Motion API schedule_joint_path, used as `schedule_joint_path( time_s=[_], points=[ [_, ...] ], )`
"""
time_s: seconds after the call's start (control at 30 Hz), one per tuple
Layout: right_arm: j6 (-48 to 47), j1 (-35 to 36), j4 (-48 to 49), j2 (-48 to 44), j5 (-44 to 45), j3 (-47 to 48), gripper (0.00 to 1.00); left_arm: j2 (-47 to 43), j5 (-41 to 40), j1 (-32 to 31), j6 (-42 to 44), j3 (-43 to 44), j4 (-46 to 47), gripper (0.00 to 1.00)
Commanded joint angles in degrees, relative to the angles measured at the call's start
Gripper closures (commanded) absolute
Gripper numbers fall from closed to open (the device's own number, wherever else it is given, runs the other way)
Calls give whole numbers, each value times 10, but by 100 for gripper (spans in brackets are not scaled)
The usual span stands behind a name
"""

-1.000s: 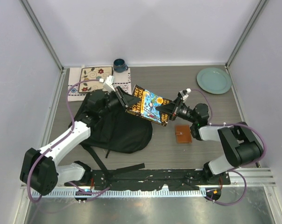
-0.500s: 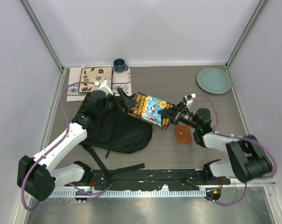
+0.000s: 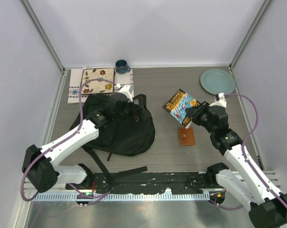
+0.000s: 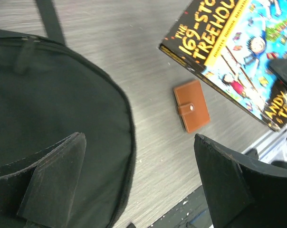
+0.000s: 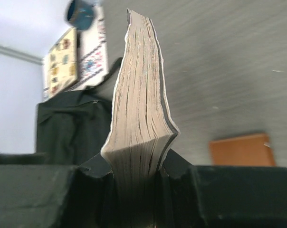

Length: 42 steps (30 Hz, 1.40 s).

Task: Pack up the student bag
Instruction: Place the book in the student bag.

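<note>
The student bag (image 3: 116,133), a large black backpack, lies left of centre on the table. My left gripper (image 3: 131,108) hovers over the bag's upper right edge, open and holding nothing (image 4: 141,183); the bag's zipped rim (image 4: 48,104) fills the left of its view. My right gripper (image 3: 195,114) is shut on a colourful paperback book (image 3: 180,103), raised right of the bag. In the right wrist view the book's page edge (image 5: 141,109) stands pinched between the jaws (image 5: 138,175). The book's cover (image 4: 234,52) also shows in the left wrist view.
A small brown wallet (image 3: 186,136) lies flat on the table below the book, also visible as wallet (image 4: 191,105) and wallet (image 5: 241,149). At the back stand a green plate (image 3: 217,81), a blue mug (image 3: 121,66) and a patterned cloth (image 3: 93,80).
My left gripper let go of the book, opened wide and sank over the bag. My right gripper carried the book to the right, away from the bag.
</note>
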Motion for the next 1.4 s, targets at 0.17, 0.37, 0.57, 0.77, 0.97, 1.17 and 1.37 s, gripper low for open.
schedule_joint_path(
  time_s=[0.17,0.37,0.57,0.77,0.97,1.17,1.37],
  points=[
    [-42,-3,-86,-69,160,29,99,109,5,-88,84,85,-48,6],
    [-42,-2,-92,-73,163,30,99,171,-28,-120,93,125,-85,16],
    [-37,-2,-91,-67,147,26,99,213,-50,-131,85,140,-104,30],
    [-33,-2,-85,-62,137,22,100,237,-77,-137,79,150,-125,39],
    [-29,-2,-75,-53,125,16,99,252,-80,-138,74,153,-127,53],
    [-29,-2,-74,-54,120,13,99,259,-80,-139,73,156,-127,65],
    [-27,-2,-73,-58,118,7,99,273,-94,-142,75,164,-139,74]
  ],
)
